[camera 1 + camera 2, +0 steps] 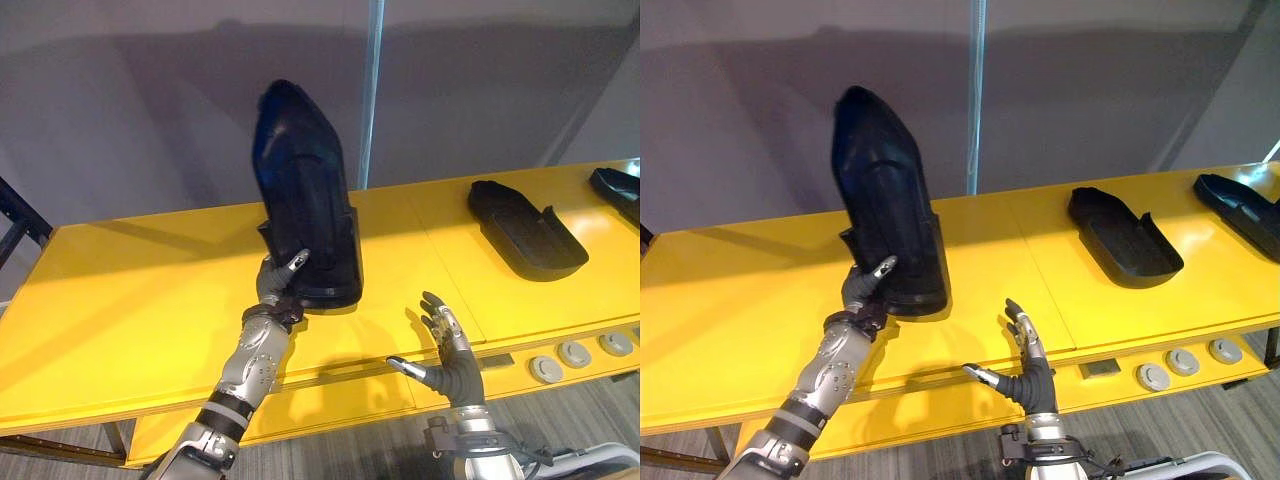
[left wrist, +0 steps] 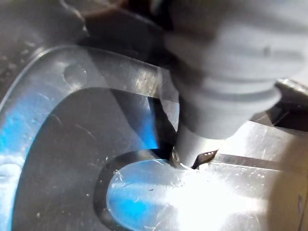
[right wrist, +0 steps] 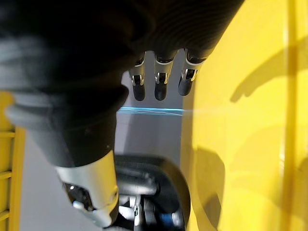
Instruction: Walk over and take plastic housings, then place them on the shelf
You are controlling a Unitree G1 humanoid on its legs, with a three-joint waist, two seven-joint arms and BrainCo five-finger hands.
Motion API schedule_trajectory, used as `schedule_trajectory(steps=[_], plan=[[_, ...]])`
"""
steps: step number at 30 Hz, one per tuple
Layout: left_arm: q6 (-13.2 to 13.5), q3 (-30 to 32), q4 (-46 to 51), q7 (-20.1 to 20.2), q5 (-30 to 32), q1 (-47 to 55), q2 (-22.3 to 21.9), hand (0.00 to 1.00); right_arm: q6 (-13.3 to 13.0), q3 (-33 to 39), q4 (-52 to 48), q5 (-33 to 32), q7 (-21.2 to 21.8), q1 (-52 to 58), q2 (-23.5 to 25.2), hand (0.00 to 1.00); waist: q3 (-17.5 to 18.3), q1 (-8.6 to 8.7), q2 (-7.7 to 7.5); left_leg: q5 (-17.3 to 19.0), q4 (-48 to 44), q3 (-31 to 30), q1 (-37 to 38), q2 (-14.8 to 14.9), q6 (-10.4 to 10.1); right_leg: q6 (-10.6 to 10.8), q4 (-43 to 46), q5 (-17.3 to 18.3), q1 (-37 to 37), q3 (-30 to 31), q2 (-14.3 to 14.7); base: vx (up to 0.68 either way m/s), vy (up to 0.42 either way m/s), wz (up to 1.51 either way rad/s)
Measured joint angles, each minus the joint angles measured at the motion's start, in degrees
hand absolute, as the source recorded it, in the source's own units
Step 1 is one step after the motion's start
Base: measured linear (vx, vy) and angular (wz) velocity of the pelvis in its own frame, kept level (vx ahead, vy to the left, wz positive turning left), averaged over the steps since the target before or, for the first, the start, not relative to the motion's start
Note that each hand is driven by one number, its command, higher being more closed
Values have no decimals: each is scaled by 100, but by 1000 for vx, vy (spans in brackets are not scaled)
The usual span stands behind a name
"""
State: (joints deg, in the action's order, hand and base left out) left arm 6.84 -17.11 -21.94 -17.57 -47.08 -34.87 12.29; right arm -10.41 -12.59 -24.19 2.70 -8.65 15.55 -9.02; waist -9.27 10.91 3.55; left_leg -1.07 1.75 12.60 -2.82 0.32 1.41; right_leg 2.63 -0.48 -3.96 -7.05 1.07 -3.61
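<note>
Plastic housing [image 1: 300,190] stands on end on yellow bench [image 1: 130,290], L hand [image 1: 272,285] fingers pinching its lower edge, R hand [image 1: 455,365] fingers spread at 5 o'clock: prob. place step, next needs lowering flat and letting go.

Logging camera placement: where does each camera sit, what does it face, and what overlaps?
Left eye view: head, looking down at the yellow shelf; left hand grips the tilted-up black housing, right hand open.
Right eye view: same head, slightly offset; same scene.
Left wrist view: left wrist, close against the housing's glossy surface; ribbed cover.
Right wrist view: right wrist, along its straight fingers toward the shelf.
Shared: eye views match.
</note>
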Motion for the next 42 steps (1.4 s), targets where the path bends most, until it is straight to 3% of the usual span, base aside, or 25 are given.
schedule_trajectory(steps=[7, 13, 14, 26, 42], plan=[[-306, -246, -295, -302, 183, -103, -33, 100, 88, -201, 1, 240, -156, -2, -392, 0, -91, 61, 58, -7, 4, -28, -11, -21, -8, -10, -28, -9, 8, -7, -29, 1, 8, 2], [-323, -243, -285, -559, 416, -146, -228, 100, 122, -532, 11, 477, -277, -27, -439, 0, -101, 55, 61, -36, 26, -48, -49, -56, -1, -19, -105, -48, 11, -27, -63, -2, 15, 2], [-323, -243, -284, -593, 457, -145, -248, 0, 125, -561, 12, 487, -294, -29, -443, 0, -101, 55, 61, -37, 28, -48, -48, -56, -1, -19, -105, -48, 11, -27, -63, 0, 0, 0], [-408, -211, -281, -1078, 959, -174, -603, 0, 125, -814, 22, 493, -443, -21, -468, 0, -103, 63, 58, -104, 147, -51, 16, -59, 3, -18, -117, -54, 32, -35, -59, 0, 0, 0], [-321, 444, -648, -2032, 1301, -602, -1228, 0, 118, -1016, 278, 489, -653, -26, -443, 0, -115, 94, 39, -160, 291, -13, 36, -74, 14, -6, -276, -149, 43, -2, -50, 0, 0, 0]])
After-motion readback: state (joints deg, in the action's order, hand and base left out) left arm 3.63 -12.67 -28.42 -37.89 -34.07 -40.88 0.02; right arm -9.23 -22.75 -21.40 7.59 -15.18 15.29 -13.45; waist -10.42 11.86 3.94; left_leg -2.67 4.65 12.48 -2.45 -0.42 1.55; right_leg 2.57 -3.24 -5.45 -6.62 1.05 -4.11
